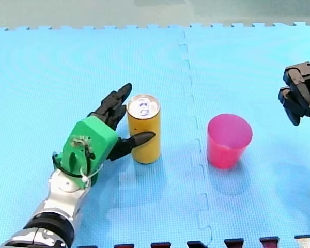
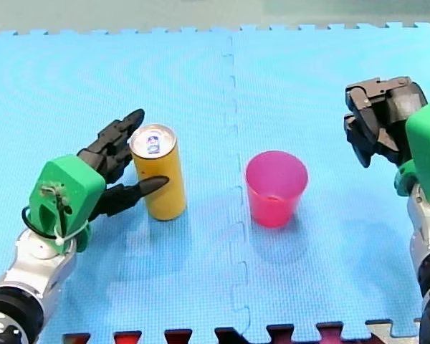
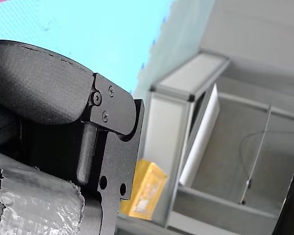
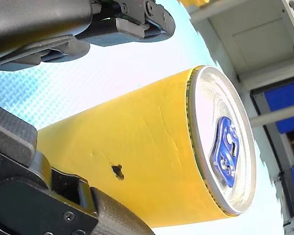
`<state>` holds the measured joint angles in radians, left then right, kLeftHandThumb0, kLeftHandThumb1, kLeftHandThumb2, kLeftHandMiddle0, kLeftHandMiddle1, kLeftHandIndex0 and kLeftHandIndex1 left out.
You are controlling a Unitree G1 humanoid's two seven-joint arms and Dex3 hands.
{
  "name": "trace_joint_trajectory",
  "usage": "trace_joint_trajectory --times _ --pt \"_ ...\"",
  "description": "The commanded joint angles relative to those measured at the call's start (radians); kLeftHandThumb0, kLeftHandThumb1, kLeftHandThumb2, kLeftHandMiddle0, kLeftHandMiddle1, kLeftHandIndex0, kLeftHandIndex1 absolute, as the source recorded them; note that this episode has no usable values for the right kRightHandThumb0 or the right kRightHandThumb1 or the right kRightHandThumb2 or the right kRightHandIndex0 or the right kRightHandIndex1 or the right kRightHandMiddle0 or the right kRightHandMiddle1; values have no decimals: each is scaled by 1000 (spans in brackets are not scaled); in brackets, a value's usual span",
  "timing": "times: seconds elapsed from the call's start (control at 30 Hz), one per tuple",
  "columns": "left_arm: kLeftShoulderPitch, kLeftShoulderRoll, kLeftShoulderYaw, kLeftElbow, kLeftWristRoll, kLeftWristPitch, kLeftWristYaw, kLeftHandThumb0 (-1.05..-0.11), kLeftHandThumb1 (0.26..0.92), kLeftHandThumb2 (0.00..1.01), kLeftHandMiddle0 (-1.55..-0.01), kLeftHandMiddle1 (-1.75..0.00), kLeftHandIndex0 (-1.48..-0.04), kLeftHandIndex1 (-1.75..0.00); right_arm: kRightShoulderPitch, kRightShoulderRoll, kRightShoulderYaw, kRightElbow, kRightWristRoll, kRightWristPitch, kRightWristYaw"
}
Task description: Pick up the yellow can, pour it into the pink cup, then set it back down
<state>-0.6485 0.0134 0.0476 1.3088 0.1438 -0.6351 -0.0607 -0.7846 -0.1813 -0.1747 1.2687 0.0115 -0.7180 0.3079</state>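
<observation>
Blue foam mat point(image 2: 201, 86) with the yellow can point(image 2: 158, 179) standing upright left of centre, its closed silver top with a blue tab facing up. The pink cup point(image 2: 275, 188) stands upright to the can's right, apart from it, mouth open. The left hand point(image 2: 104, 172) brackets the can without closing on it: the thumb point(image 2: 140, 190) lies against the can's near side, while the fingers point(image 2: 118, 136) extend past its far left side; the second wrist view shows mat between those fingers and the can. The right hand point(image 2: 380, 118) hangs at the right edge, clenched and holding nothing.
</observation>
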Motion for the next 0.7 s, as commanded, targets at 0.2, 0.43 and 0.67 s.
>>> trace_joint_trajectory --times 0.2,0.43,0.67 --pt "-4 -6 -5 0 2 5 -3 -972 672 0 -219 0 -206 0 2 -4 3 0 -4 0 -9" --pt "3 -11 -19 1 10 -1 -30 -966 669 0 -221 -1 -205 0 1 -3 7 -1 -11 7 -20" --pt "5 -13 -35 0 23 -6 -33 -953 669 1 -226 -3 -205 0 1 2 6 0 -11 7 -19"
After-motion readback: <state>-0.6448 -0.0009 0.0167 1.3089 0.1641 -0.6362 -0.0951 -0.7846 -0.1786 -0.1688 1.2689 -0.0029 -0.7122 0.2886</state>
